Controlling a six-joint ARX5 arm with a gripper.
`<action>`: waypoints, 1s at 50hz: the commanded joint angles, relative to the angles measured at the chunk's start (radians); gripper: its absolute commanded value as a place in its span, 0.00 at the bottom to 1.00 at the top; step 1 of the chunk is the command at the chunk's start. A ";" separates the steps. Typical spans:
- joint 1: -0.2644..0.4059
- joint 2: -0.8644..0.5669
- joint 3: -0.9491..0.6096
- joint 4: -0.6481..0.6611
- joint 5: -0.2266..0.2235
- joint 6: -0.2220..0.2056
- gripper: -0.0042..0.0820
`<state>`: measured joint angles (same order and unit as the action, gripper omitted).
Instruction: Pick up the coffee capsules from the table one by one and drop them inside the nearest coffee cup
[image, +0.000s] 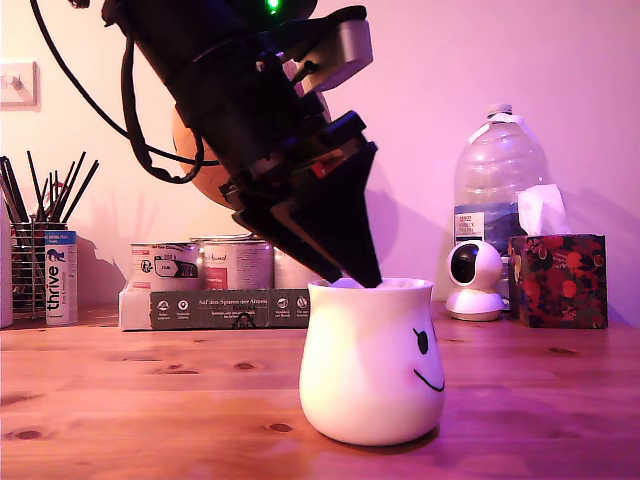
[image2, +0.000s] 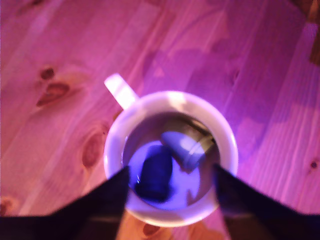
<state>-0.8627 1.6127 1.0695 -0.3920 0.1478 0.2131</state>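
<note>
While the hand (image: 352, 272) hangs at the centre of the exterior view with its black tips right at the rim of the coffee cup (image: 372, 362), we read the step as the release of a capsule into the cup. Going from the left of that frame: a wire holder of pencils (image: 35, 255), then tins on a carton (image: 214, 306) behind, then the cup at lower centre on the table (image: 150, 400), then a small white camera (image: 474, 280), a water jug (image: 497, 175) and a tissue box (image: 557, 280) at the right.

In the wrist view the cup fills the lower middle of the frame, its handle (image2: 120, 90) toward the upper left. The two fingers (image2: 107, 192) stand apart at either side of the mouth with nothing between them. Inside lie a dark capsule (image2: 156, 172) and a paler one (image2: 184, 145).

To do this well, we judge the hand should rise straight up, keeping both tips clear of the rim so the cup is not tipped or dragged.
</note>
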 joint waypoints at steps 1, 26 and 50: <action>-0.004 0.023 0.013 0.007 -0.001 0.005 0.81; -0.002 -0.009 0.013 0.002 0.001 0.005 0.08; 0.071 -0.215 -0.120 0.070 0.023 -0.053 0.03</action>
<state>-0.8108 1.4239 0.9894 -0.3355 0.1638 0.1787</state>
